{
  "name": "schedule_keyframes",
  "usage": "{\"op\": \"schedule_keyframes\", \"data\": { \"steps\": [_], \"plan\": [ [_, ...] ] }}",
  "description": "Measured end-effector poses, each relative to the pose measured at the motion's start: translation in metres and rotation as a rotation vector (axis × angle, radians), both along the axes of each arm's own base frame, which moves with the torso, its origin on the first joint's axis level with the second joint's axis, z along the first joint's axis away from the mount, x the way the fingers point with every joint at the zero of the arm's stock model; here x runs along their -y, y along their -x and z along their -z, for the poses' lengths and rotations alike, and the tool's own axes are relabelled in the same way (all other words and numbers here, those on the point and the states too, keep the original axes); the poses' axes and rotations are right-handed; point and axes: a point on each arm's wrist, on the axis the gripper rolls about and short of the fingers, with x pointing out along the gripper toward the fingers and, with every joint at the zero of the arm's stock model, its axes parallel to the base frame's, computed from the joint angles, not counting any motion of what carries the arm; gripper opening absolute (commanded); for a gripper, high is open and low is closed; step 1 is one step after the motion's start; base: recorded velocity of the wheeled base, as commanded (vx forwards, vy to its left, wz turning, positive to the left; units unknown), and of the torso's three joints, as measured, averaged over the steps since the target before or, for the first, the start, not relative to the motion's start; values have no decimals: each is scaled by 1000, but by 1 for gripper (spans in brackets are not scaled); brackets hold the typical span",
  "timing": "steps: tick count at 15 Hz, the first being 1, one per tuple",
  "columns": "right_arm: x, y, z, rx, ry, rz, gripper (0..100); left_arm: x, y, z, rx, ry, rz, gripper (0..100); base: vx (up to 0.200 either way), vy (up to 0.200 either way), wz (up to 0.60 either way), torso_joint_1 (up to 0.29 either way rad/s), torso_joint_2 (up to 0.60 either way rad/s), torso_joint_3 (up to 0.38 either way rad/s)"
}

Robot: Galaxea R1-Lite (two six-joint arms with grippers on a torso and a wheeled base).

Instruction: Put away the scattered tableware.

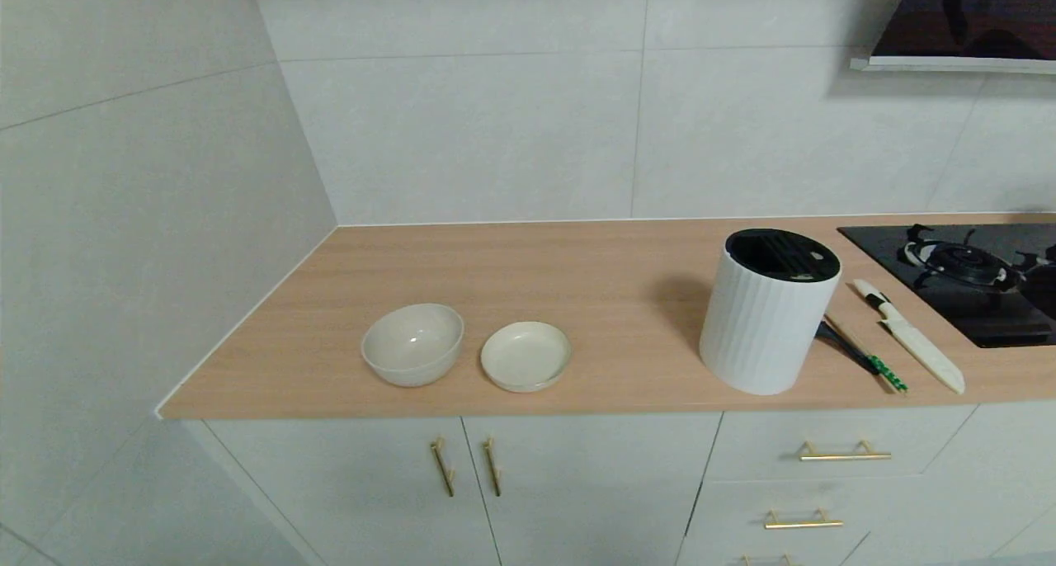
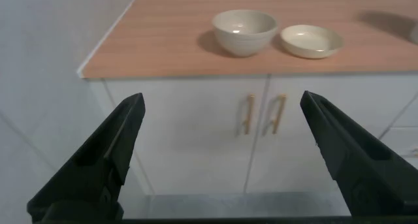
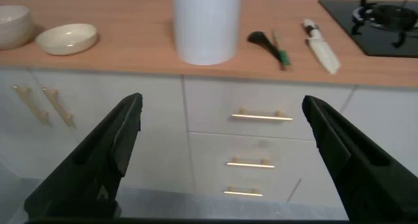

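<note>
**Opening stage of the tidy-up: nothing is held yet.** The reference object is the white ribbed holder [image 1: 767, 314], upright on the countertop [image 1: 577, 269] with its black slotted top uncovered. Just beside its base, on the robot's right, lie the dark utensils [image 1: 862, 356], one with a green-patterned end. Farther right of the holder lies the pale knife [image 1: 912, 337], short of the hob [image 1: 965, 277]. Well apart on the holder's left sit the deep bowl [image 1: 412, 343] and, nearer the holder, the shallow dish [image 1: 525, 356], close together but not touching. The left gripper [image 2: 221, 100] and right gripper [image 3: 221, 98] hang below counter level facing the cabinet fronts, fingers spread wide, both empty. Judged step: approach and first pick. The next move probably calls for raising the right arm over the counter edge, pinching a thin, flat-lying handle, then upending it into a slot.
</note>
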Motion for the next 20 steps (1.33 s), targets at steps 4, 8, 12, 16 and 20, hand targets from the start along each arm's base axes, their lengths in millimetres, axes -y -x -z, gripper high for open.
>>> {"op": "schedule_keyframes", "data": {
  "steps": [4, 8, 12, 16, 20],
  "plan": [
    [0, 0, 0, 0, 0, 0, 100, 0, 0, 0, 0, 0, -1, 100, 0, 200, 0, 6, 2, 4],
    [0, 0, 0, 1, 0, 0, 100, 0, 0, 0, 0, 0, 0, 100, 0, 200, 0, -1, -2, 2],
    [0, 0, 0, 0, 0, 0, 100, 0, 0, 0, 0, 0, 0, 100, 0, 50, 0, 1, 3, 1],
    [0, 0, 0, 0, 0, 0, 100, 0, 0, 0, -1, 0, 0, 100, 0, 0, 0, 0, 0, 0],
    [0, 0, 0, 1, 0, 0, 100, 0, 0, 0, -1, 0, 0, 100, 0, 0, 0, 0, 0, 0]
  ]
}}
